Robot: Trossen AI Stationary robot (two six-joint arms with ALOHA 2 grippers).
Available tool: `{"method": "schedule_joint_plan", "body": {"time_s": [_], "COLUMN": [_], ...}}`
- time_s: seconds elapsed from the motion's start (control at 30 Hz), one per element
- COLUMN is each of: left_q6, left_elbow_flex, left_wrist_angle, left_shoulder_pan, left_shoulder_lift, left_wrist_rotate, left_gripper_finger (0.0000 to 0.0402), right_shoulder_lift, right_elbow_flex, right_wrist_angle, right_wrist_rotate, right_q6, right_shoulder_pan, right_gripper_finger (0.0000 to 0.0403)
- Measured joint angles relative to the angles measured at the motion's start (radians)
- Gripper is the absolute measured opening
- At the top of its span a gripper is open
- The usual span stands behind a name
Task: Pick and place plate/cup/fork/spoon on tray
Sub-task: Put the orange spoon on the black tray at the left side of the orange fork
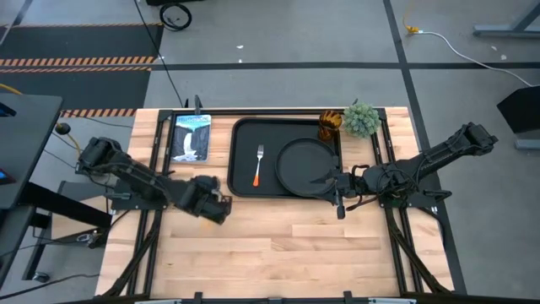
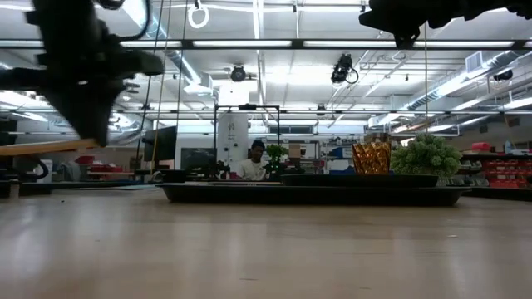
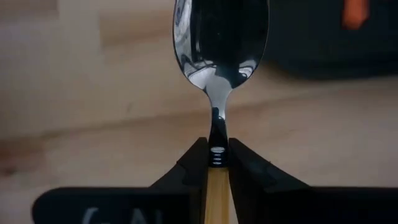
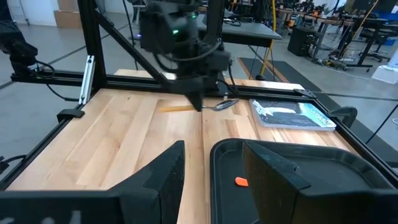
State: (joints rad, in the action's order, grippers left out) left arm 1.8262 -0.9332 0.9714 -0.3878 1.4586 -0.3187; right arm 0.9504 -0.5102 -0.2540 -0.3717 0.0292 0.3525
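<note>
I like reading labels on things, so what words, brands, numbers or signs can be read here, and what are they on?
None can be read.
Book beside the tray: cover print too small and blurred.
Left end effector, shut on the spoon: pale marks on its body, cut off and blurred.

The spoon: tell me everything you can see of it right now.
The spoon has a shiny silver metal oval bowl, a thin metal neck and a yellow-orange handle. The left pincer is shut on it where neck meets handle, both fingers pressing its sides. It is held roughly level above the bare wooden table, left of the tray, bowl pointing out past the fingertips and handle running back between them. Nothing else touches it.
</note>
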Motion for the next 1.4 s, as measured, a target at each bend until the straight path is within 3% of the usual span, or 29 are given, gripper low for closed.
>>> {"method": "schedule_joint_plan", "body": {"time_s": [0.23, 0.67, 1.03, 1.4], "left_q6": [-0.172, -0.616, -0.69, -0.732], "left_elbow_flex": [-0.033, -0.035, -0.034, -0.034], "left_wrist_angle": [-0.061, -0.496, -0.584, -0.626], "left_shoulder_pan": [0.166, 0.472, 0.591, 0.627], "left_shoulder_lift": [0.012, 0.067, 0.224, 0.28], "left_wrist_rotate": [-0.109, -0.15, -0.048, 0.003], "left_gripper_finger": [0.0051, 0.0052, 0.0052, 0.0061], "right_shoulder_lift": [0.0, 0.0, 0.0, 0.0], "right_elbow_flex": [0.0, 0.0, 0.0, 0.0], "right_wrist_angle": [0.001, 0.003, 0.002, 0.004], "right_wrist_rotate": [0.003, 0.007, 0.009, 0.009], "right_q6": [0.0, 0.0, 0.005, 0.008], "right_shoulder_pan": [0.0, 0.0, 0.0, 0.0], "right_gripper_finger": [0.0168, 0.0168, 0.0168, 0.0168]}}
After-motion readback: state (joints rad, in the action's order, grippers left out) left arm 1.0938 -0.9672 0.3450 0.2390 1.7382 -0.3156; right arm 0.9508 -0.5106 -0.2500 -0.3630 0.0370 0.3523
